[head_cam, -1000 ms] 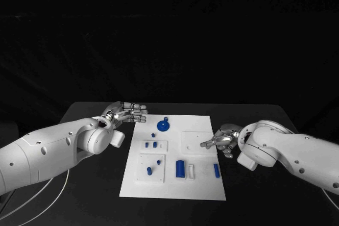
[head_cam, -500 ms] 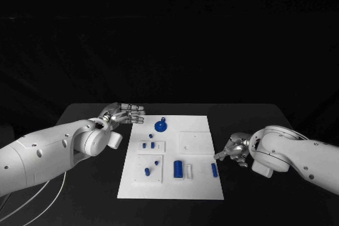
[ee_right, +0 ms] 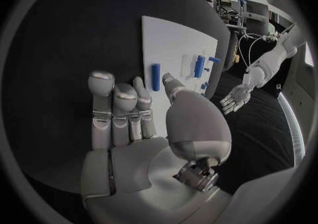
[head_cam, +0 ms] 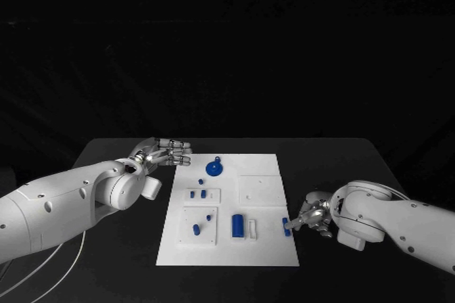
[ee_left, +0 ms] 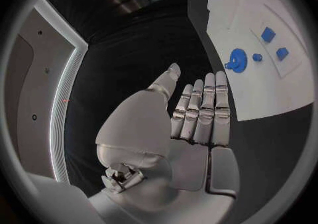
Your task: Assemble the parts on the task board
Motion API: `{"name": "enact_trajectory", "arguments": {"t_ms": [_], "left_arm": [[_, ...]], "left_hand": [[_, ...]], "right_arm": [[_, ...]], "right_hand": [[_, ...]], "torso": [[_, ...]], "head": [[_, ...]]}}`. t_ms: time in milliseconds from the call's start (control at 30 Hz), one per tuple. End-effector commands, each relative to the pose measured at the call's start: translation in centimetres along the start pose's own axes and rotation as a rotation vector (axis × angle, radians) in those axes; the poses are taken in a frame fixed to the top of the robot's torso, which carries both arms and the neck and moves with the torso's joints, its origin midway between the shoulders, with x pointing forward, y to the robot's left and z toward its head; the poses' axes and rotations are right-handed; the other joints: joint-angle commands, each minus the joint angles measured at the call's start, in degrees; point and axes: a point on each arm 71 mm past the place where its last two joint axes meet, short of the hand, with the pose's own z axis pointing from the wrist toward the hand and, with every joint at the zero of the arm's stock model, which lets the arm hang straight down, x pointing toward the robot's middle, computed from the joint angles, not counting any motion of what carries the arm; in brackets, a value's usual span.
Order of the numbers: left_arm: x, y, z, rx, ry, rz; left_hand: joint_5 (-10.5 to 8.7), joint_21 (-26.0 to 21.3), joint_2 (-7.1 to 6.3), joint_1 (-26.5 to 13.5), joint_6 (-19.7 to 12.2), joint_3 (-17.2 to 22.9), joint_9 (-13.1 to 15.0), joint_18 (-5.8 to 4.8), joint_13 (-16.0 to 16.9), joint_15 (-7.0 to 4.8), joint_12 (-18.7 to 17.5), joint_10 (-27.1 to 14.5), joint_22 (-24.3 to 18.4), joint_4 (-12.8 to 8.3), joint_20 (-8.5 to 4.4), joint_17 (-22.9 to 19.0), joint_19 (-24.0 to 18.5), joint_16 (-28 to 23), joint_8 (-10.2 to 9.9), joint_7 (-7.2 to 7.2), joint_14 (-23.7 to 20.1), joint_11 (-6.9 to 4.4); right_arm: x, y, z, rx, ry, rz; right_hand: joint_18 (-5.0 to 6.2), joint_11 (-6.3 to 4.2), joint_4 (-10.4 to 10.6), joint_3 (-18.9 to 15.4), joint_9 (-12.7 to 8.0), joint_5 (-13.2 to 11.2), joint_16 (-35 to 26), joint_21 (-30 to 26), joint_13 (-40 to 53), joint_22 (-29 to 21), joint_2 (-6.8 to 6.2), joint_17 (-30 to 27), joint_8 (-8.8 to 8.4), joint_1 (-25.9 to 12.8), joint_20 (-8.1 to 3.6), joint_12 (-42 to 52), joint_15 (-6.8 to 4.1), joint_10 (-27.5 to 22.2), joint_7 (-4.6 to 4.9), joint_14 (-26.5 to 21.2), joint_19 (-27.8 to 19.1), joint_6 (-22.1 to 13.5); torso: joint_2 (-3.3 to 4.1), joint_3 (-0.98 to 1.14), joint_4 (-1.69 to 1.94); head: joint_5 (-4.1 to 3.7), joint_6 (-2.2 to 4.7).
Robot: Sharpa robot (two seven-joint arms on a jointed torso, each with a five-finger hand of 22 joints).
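The right hand point(head_cam: 311, 219), fingers curled and empty, hovers just beside a blue bar point(head_cam: 285, 227) at the board's point(head_cam: 265, 250) right edge; a clean pick likely needs fingers straddling it squarely. The left hand point(head_cam: 167, 152) idles released over the counter point(head_cam: 114, 152).

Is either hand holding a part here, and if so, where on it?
Nothing is held. The left hand hovers open off the task board; the right hand is curled, close by the blue bar, not gripping.

white task board point(head_cam: 265, 250) lies flat mid-table, small blue parts point(head_cam: 240, 226) scattered on it.
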Motion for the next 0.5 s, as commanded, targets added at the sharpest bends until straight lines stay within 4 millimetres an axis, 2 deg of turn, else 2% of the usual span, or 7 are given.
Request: {"name": "enact_trajectory", "arguments": {"t_ms": [33, 133, 267, 500], "left_arm": [[0.13, -0.02, -0.03, 0.004, 0.008, -0.005], [0.1, -0.01, -0.05, 0.004, 0.008, -0.005], [0.07, 0.0, -0.07, 0.003, 0.009, -0.005], [-0.15, 0.06, -0.13, 0.001, 0.007, -0.004]], "left_hand": [[0.17, 0.26, -0.03, -0.26, 0.39, 0.09, 0.0, -0.31, -0.01, 0.04, 0.15, -0.27, -0.09, 0.25, 0.05, 0.07, 0.23, -0.11, 0.16, 0.17, -0.33, -0.19], [0.13, 0.27, -0.06, -0.26, 0.09, 0.08, -0.03, -0.31, -0.01, 0.03, 0.16, -0.25, -0.1, 0.26, 0.06, 0.08, 0.23, -0.11, 0.1, 0.18, -0.31, -0.2], [0.11, 0.28, -0.07, -0.27, -0.03, 0.06, -0.03, -0.32, -0.01, 0.04, 0.15, -0.26, -0.14, 0.31, 0.06, 0.07, 0.22, -0.12, 0.12, 0.12, -0.34, -0.19], [0.07, 0.3, -0.08, -0.27, 0.47, 0.04, 0.0, -0.33, -0.01, 0.02, 0.15, -0.2, -0.2, 0.39, 0.07, 0.08, 0.21, -0.11, 0.16, 0.09, -0.33, -0.23]], "right_arm": [[0.56, -0.46, 0.25, 0.067, 0.016, -0.033], [0.89, -0.31, 0.46, 0.065, 0.014, -0.028], [1.26, 0.04, 0.67, 0.06, 0.007, -0.028], [1.48, 0.29, 0.91, 0.057, -0.002, -0.024]], "right_hand": [[0.27, 0.06, 1.41, 0.03, 0.04, -1.1, -0.17, -0.31, -0.05, 0.06, -0.75, 0.13, 0.14, 0.29, 0.16, -0.1, 0.06, -0.39, -0.1, 0.05, 2.8, -0.47], [0.28, 0.05, 2.61, -0.12, 0.12, -2.17, -0.24, -0.32, -0.07, 0.09, -1.26, 0.14, 0.13, 0.52, 0.16, -0.08, 0.06, -0.39, -0.12, 0.04, 2.79, -0.48], [0.26, 0.05, 3.45, -0.32, 0.18, -2.35, -0.19, -0.27, -0.06, 0.13, -1.56, 0.26, 0.16, 0.86, 0.15, -0.04, 0.05, -0.36, -0.13, 0.07, 2.81, -0.43], [0.2, 0.0, 2.47, 0.37, 0.24, -1.33, -0.22, -0.15, 0.01, 0.22, -1.1, 0.28, 0.14, 0.86, 0.12, 0.08, 0.03, -0.29, -0.2, 0.08, 2.81, -0.08]], "torso": [[0.03, -0.04, -0.04], [0.03, -0.05, -0.01], [0.01, -0.01, 0.02], [0.01, -0.07, -0.01]], "head": [[-0.15, -0.09], [-0.15, -0.14], [-0.2, -0.14], [-0.34, -0.04]]}}
